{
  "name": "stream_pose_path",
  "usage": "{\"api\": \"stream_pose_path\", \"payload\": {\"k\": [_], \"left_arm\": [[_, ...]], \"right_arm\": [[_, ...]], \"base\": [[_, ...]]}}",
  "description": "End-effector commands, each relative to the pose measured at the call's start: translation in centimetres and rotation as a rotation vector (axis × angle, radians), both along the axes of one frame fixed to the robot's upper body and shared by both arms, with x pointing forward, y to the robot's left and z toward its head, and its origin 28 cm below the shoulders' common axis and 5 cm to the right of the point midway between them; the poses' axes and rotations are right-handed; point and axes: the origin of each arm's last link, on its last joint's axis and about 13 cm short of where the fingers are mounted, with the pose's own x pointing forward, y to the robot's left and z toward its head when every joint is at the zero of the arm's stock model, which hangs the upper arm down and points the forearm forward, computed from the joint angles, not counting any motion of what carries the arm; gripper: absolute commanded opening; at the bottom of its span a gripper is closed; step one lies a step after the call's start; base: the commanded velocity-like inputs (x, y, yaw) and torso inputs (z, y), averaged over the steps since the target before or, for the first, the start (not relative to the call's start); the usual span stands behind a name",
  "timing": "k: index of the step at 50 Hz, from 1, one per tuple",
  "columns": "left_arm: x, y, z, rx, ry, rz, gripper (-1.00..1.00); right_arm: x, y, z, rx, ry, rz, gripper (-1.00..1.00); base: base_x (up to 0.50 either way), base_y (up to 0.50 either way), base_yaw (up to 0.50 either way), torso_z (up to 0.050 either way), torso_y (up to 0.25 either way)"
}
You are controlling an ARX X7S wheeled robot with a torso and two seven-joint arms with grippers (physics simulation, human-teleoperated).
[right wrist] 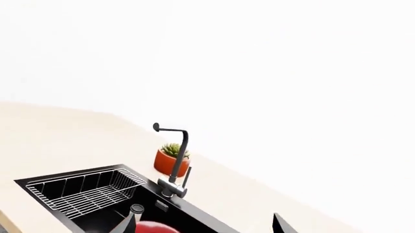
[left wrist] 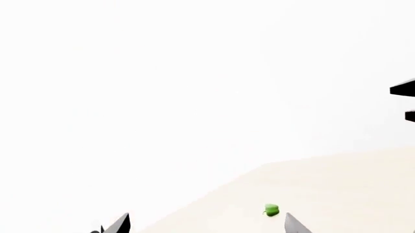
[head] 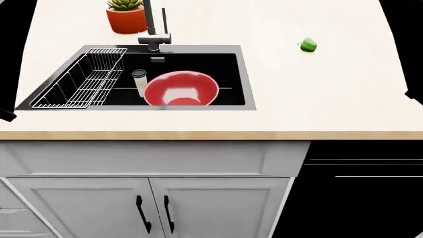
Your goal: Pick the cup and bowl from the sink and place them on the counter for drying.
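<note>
The black sink (head: 228, 64) is set into the pale counter (head: 330, 94). Inside it the big red bowl (head: 181, 89) lies near the front, with the slim off-white dark-lidded cup (head: 139, 82) standing upright against its left side. In the right wrist view my right gripper (right wrist: 204, 227) is open, off to the right of the basin, with the bowl (right wrist: 155, 228) and cup (right wrist: 137, 209) showing by one fingertip (right wrist: 126, 225). My left gripper (left wrist: 207, 225) is open too, over bare counter (left wrist: 337, 184), holding nothing. I cannot make out either gripper in the head view.
A wire rack (head: 82, 79) fills the sink's left half. The dark faucet (head: 156, 29) and an orange plant pot (head: 126, 17) stand behind the basin. A small green pepper (head: 307, 45) lies on the counter to the right, far from my left gripper (left wrist: 271, 210). White cabinet doors (head: 152, 208) are below.
</note>
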Motion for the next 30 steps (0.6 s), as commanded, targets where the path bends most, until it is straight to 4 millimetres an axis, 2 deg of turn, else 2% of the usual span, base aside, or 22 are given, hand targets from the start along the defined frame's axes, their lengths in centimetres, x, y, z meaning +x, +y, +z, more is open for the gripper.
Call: {"api": "stream_pose_path", "payload": {"k": [1,10,26,30], "left_arm": [[-0.28,0.16,0.31,0.003,-0.006,-0.005,1.0],[-0.41,0.19,0.43,-0.002,-0.013,0.006,1.0],[-0.5,0.41,0.47,-0.038,-0.029,0.008,1.0],[-0.5,0.41,0.47,-0.035,-0.033,0.008,1.0]], "right_arm": [[-0.4,-0.21,0.36,-0.012,-0.002,0.0,1.0],[-0.69,-0.21,0.46,-0.018,0.001,0.003,1.0],[-0.75,-0.18,0.41,-0.058,-0.014,0.023,1.0],[-0.67,-0.1,0.28,-0.072,-0.015,0.025,1.0]], "base": [[0.0,0.0,0.0,0.05,0.0],[0.0,0.0,0.0,0.05,0.0],[0.0,0.0,0.0,0.001,0.0],[0.0,0.19,0.0,0.0,0.0]]}}
